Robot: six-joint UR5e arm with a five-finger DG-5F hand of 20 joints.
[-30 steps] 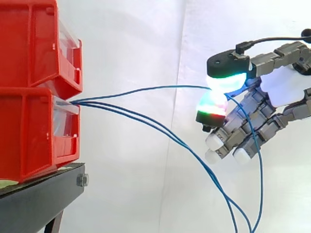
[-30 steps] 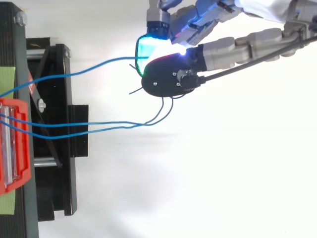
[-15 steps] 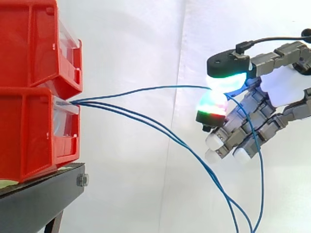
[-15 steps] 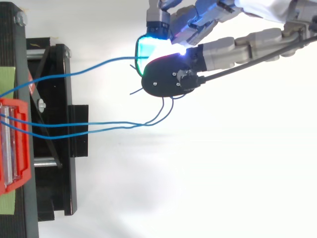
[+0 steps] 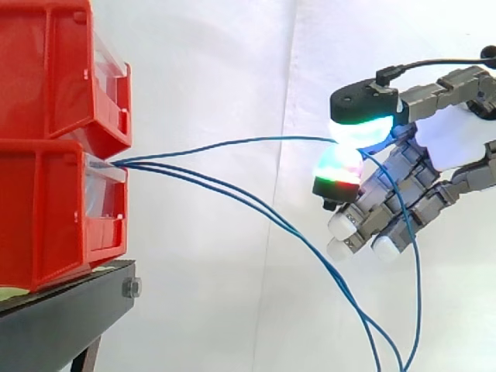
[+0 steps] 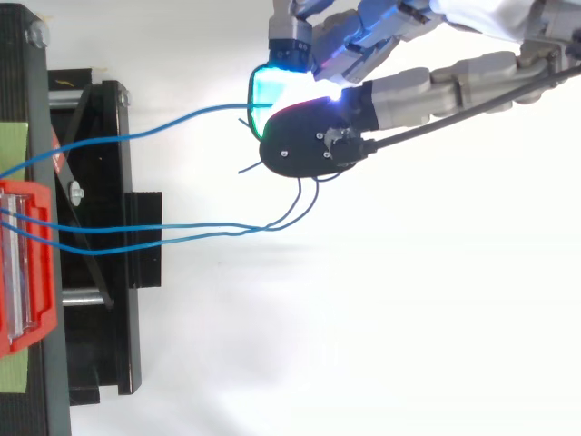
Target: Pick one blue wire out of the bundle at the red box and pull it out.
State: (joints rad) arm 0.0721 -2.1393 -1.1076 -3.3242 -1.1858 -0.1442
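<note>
From where I stand, the picking half of the job looks done and the pulling half is left. The robot's grey-and-white jointed hand (image 5: 453,143) sits well out from the stacked red plastic bins, and two of its glowing fingertips (image 5: 360,128) are closed together on one thin blue wire (image 5: 232,142), one pad above and one below, while the other fingers hang relaxed underneath with nothing in them. That pinched wire runs from the mouth of the lower red plastic box (image 5: 46,209) in a shallow arch across to the pads, then drops away in front of the other fingers toward the floor. In the top view it runs clear of the rest (image 6: 163,130), off to one side of the other two blue wires (image 6: 182,227), which lie close together and sag lower in the side view before falling away below the hand. So one wire has been singled out of the bundle. What is not done: its end is in the box's clear-fronted opening alongside the others, and the gentle curve in it suggests to me it is not under much tension yet. A steady draw away from the box, which sits on the black metal stand (image 5: 62,318), is what remains, I'd judge, with the two loose wires left behind.
</note>
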